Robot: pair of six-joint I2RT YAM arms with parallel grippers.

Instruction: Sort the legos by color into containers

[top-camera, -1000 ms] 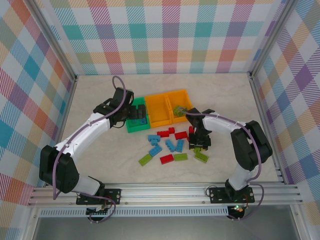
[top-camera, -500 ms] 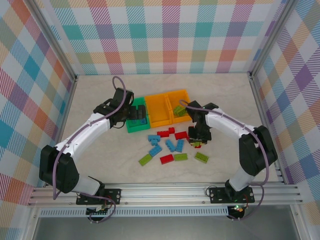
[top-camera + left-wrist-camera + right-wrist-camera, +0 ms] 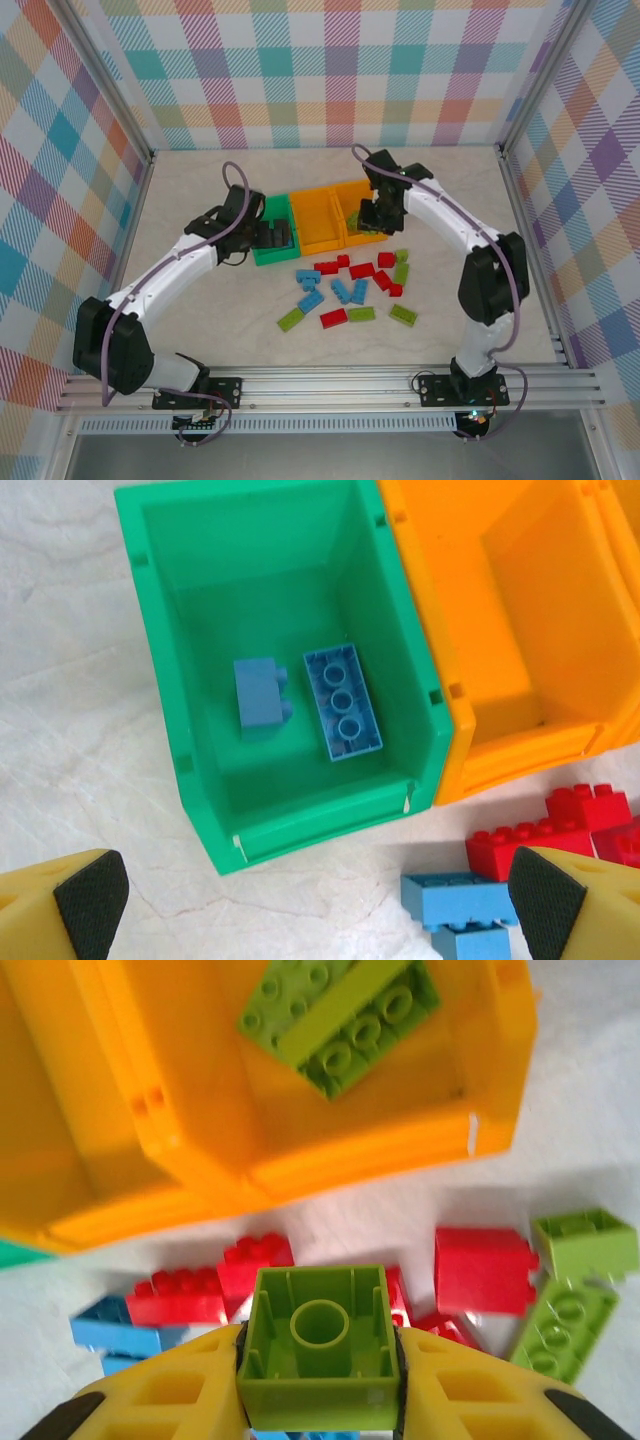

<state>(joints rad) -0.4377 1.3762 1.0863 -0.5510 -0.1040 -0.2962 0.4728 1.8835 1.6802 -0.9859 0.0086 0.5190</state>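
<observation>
Seen from above, a pale marbled tabletop [image 3: 240, 330] sits inside pastel plaid walls [image 3: 330, 80]. A green bin [image 3: 263, 256], a middle orange bin [image 3: 318, 222] and a right orange bin [image 3: 350, 205] stand in a row, with loose bricks [image 3: 345, 290] (blue, red and lime) scattered just in front. The left gripper [image 3: 272, 237] hovers over the green bin, and the right gripper [image 3: 377, 213] hangs at the right orange bin. From the left wrist, two blue bricks [image 3: 342, 700] lie on the green bin's floor, and the fingers are spread wide. From the right wrist, the fingers pinch a lime brick [image 3: 320, 1345], its hollow underside facing the camera. It is above the scatter, near the front wall of the right orange bin, which holds lime bricks [image 3: 340, 1010]. A second earlier that gripper was down among the loose bricks, and the left arm has since drawn back slightly.
</observation>
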